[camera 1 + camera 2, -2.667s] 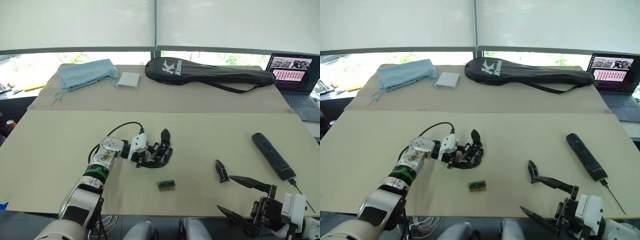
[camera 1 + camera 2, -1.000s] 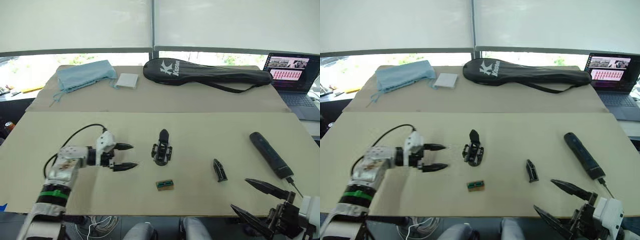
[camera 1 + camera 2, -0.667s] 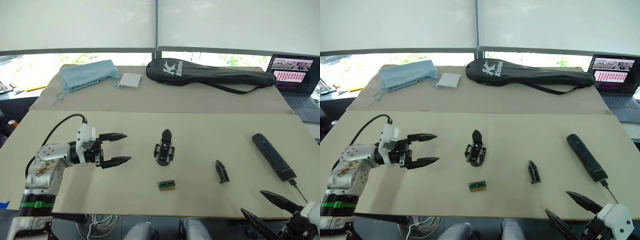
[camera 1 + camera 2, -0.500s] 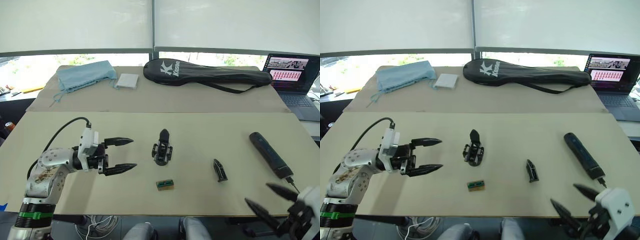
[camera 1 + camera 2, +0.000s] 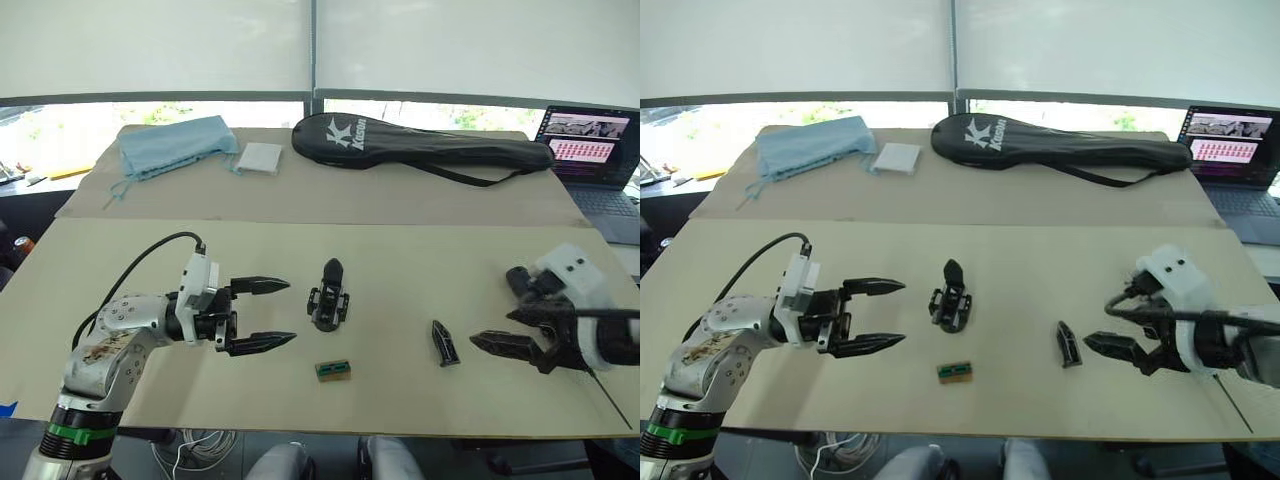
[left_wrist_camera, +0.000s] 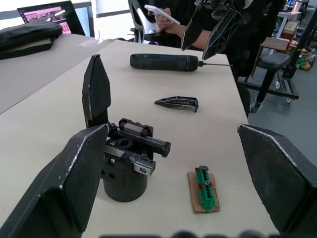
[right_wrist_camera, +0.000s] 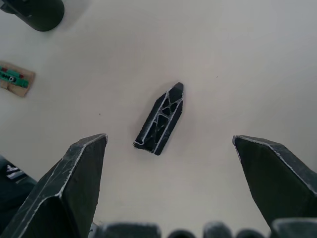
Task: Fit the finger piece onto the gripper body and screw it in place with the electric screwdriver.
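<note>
Both grippers spread wide and empty over the bench (image 5: 420, 250).
Right gripper (image 7: 168, 186) hangs above the ribbed black finger piece (image 7: 160, 119); left gripper (image 5: 262, 314) faces the upright gripper body (image 5: 329, 295), screwdriver (image 6: 164, 61) lying apart.

Sitting on the front table (image 5: 420, 250) are one gripper body (image 5: 328, 296), one finger piece (image 5: 443, 343), one green block (image 5: 333, 370) and one screwdriver (image 6: 163, 61). Lying on the far table (image 5: 400, 200) are one racket bag (image 5: 420, 143), one blue cloth (image 5: 172, 146) and one white pad (image 5: 259, 158), with one laptop (image 5: 598, 150) beside that table. Two grippers, left (image 5: 258, 314) and right (image 5: 1118, 327), are hanging over the front one.
</note>
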Tool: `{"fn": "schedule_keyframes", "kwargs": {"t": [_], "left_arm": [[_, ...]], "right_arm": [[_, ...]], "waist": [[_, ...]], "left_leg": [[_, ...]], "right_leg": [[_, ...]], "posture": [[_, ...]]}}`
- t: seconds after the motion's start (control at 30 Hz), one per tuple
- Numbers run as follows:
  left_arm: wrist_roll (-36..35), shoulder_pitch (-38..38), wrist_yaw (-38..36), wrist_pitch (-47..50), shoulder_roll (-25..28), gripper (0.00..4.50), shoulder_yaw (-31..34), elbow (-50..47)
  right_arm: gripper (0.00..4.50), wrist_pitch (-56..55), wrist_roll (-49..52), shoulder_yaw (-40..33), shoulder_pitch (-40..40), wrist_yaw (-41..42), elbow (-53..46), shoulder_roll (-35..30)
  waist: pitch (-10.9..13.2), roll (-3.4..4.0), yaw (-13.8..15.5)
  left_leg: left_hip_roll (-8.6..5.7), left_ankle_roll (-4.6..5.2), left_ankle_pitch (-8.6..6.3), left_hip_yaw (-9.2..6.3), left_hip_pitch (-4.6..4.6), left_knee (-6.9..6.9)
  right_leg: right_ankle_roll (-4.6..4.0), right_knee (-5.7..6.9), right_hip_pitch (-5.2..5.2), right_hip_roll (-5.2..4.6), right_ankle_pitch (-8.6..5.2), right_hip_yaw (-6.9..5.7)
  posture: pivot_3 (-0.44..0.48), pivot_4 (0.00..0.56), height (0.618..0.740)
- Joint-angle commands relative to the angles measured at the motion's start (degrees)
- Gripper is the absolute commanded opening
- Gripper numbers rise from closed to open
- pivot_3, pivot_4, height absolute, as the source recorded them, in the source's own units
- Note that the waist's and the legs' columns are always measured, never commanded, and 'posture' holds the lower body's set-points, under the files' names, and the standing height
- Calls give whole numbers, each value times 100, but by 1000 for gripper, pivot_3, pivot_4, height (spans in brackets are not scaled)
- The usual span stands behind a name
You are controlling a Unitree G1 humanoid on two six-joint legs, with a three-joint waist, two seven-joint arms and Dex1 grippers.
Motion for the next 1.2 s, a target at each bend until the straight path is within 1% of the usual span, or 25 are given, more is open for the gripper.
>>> {"fn": "schedule_keyframes", "kwargs": {"t": [0.03,0.1,0.2,0.33,0.43,0.6,0.77,0.9,1.2], "left_arm": [[38,-17,-35,-103,67,4406,-49,-244],[23,33,-34,-114,97,4406,-21,-281],[-13,115,-19,-112,128,4406,6,-350],[-28,179,25,-82,147,4406,2,-435],[-41,198,105,-60,138,4406,12,-506],[-56,266,167,-45,151,4406,12,-603],[-69,320,265,-31,144,4406,19,-688],[-84,376,305,-30,158,4406,37,-746],[-80,384,317,-47,192,4406,49,-734]], "right_arm": [[4500,-7,823,1103,-729,-987,417,-66],[4500,221,895,1823,-1525,-1350,542,251],[4500,563,1105,2547,-2451,-1813,799,704],[4500,792,1163,3157,-3189,-2397,1047,1261],[4500,877,1241,3556,-3495,-2806,1136,1671],[4500,903,1375,3868,-3759,-3263,1255,2025],[4500,1020,1178,4060,-3820,-3463,1414,2266],[4500,1152,1152,4118,-3752,-3511,1348,2294],[4500,1165,1147,4184,-3288,-3633,922,2214]], "waist": [[1,-1,6],[1,-1,-13],[2,-1,-43],[2,1,-64],[2,1,-73],[0,3,-64],[0,3,-77],[-1,3,-76],[-5,-1,-18]], "left_leg": [[-1,0,0,0,-2,-1],[-2,-2,-1,1,-4,-1],[-1,-2,-1,0,-6,-4],[-1,-1,0,0,-7,-4],[1,-1,0,-1,-4,-2],[-1,2,2,0,-5,-1],[0,2,3,0,-3,-1],[0,3,3,0,0,4],[0,2,3,-1,1,4]], "right_leg": [[0,-9,1,-2,0,-5],[5,-32,5,-2,3,-12],[13,-56,12,-1,11,-16],[12,-56,12,1,16,-16],[10,-55,14,4,19,-16],[11,-53,12,4,24,-15],[12,-55,13,6,27,-16],[13,-55,19,8,28,-17],[15,-57,22,8,30,-20]], "posture": [[0,150,740],[0,150,740],[0,150,740],[0,150,740],[0,150,740],[0,150,740],[0,150,740],[0,150,740],[0,150,740]]}}
